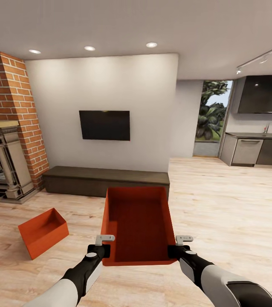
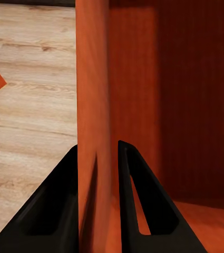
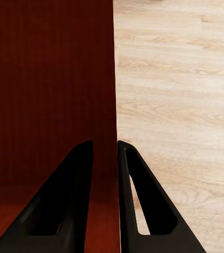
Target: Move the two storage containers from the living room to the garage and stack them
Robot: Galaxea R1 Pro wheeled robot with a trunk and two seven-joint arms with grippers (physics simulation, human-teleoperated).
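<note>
Bin (image 1: 138,226) no. 1 is up off the wood floor (image 1: 221,204) and carried between both arms, so we're at the carry step: one bin lifted, still in the living rm w/ the TV (image 1: 104,125), low dark bench (image 1: 106,179) and brick fireplace (image 1: 8,128) ahead. The second bin (image 1: 43,232) sits on the planks to the left, near the fireplace hearth, well apart from the held one.

Grip: our left gripper (image 1: 103,247) is clamped on the held bin's left wall near the near corner; in the left wrist view the gripper (image 2: 98,211) has one finger (image 2: 56,211) outside the wall and the other inside, both pressed to it. Our right gripper (image 1: 178,248) does the same on the right wall; in the right wrist view the gripper (image 3: 105,211) straddles the thin wall edge, one finger (image 3: 64,211) on the dark inner side, the other on the floor side. Bin (image 3: 48,95) looks roughly level, open top up.

Next, we judge: turn the base and drive out toward the garage, keeping both arms at matched height and spacing so the walls don't slip from the pinch. Risk is the bin tilting, since both holds are at the near end only. Bin 2 needs a return trip.
</note>
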